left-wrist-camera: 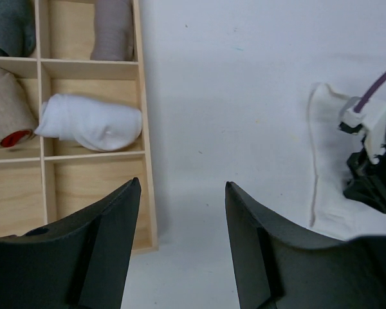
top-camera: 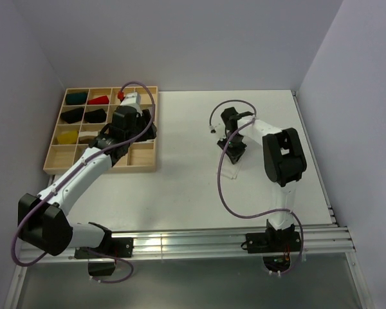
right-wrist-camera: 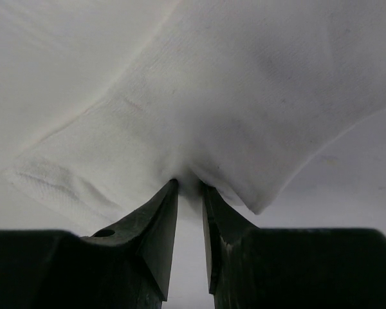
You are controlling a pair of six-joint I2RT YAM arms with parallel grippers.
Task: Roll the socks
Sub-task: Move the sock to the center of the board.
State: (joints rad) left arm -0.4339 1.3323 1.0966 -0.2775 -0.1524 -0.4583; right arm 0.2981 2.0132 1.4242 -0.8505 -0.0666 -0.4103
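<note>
Closest to the lens, the dark fingers of the right gripper stand nearly together and pinch a small pucker at the edge of the white sock; that sock lies spread and mostly flat on the table, well to the right of the wooden tray, and we see no turn of a roll in it yet; the left gripper hovers over the tray's right wall, its fingers spread with nothing between them; inside the tray, one compartment against that right wall holds a white roll, plump and tucked in on itself; the next compartment toward the tray's far end holds a grey roll, only partly in view, so we cannot tell whether it carries stripes; we find no grey sock lying loose on the table beside the tray in the overhead view; compartments toward the tray's left side hold small coloured bundles, which we take to be no part of this job; our reading is that work on this white sock is only at its opening pinch, so the whole of its rolling is left; whether the grey sock is done, as the grey roll might suggest, we cannot settle from these views
</note>
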